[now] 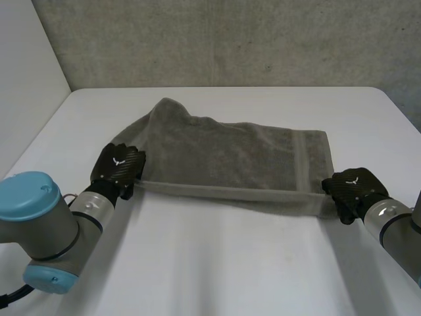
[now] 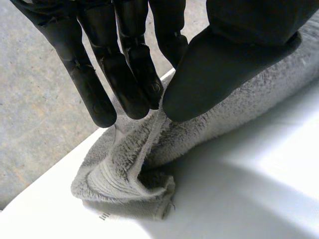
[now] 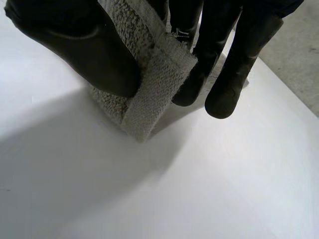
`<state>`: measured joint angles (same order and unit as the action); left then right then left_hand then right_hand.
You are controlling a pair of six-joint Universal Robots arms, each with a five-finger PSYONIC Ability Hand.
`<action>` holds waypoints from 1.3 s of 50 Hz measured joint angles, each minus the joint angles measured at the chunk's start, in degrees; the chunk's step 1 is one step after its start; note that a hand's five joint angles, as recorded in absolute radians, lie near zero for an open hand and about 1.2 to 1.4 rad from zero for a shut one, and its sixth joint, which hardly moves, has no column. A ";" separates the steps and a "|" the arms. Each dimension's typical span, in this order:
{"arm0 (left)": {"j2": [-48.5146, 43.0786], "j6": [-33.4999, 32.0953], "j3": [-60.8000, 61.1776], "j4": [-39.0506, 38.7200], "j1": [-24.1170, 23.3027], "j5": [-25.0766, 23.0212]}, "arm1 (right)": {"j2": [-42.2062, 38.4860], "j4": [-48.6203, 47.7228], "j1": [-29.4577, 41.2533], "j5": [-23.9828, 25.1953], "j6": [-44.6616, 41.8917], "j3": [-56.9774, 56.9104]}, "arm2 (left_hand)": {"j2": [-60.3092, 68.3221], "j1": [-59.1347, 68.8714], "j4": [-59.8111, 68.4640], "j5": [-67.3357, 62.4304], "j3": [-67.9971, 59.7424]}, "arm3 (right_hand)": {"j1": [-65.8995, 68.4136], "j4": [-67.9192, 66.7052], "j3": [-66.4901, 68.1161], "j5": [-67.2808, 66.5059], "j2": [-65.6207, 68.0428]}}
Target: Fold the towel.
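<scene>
Towel (image 1: 230, 155) of plush, nubby grey terrycloth

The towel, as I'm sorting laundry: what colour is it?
Grey-beige towel, plain with a woven band near one end; the head view shows it best.

The white table (image 1: 217, 263) carries one item, a grey towel (image 1: 230, 155). The towel lies lengthwise from left to right, with a woven band across it near its right end and its far left corner bunched. Tabletop shows on every side of the towel, widest on the towel's near side.
</scene>
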<state>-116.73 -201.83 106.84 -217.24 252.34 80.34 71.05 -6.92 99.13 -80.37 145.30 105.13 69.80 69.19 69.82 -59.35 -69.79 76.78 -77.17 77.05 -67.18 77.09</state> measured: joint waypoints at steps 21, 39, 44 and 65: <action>-4.65 -0.59 -0.60 -6.55 0.28 -0.09 | 2.68 -3.12 -1.72 4.62 -0.20 3.43 | -35.55 -34.83 -35.53 35.27 35.55 | 0.00 -0.01 0.00 0.00 0.00; -6.69 -1.71 -3.13 -5.80 3.73 0.11 | 3.00 -3.42 -3.09 4.52 -0.20 3.16 | -38.03 -37.43 -38.11 37.49 38.12 | 0.00 -0.01 0.00 -0.01 0.00; -7.07 -2.77 -4.23 -5.95 5.43 0.51 | 3.06 -3.46 -3.97 4.52 -0.19 2.94 | -37.27 -36.72 -37.39 36.88 37.30 | 0.00 -0.01 0.00 -0.01 0.00; 34.30 -7.05 -3.13 15.47 11.75 -2.02 | 23.11 20.59 -11.21 11.17 -0.72 -16.57 | -0.07 -0.27 -0.03 0.11 0.07 | 0.00 -0.02 0.00 -0.26 0.00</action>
<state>-82.43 -208.89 103.71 -201.77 264.09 78.32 94.16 13.67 87.92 -69.20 144.58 88.56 69.72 68.93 69.79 -59.23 -69.71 76.78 -77.19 77.05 -67.44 77.09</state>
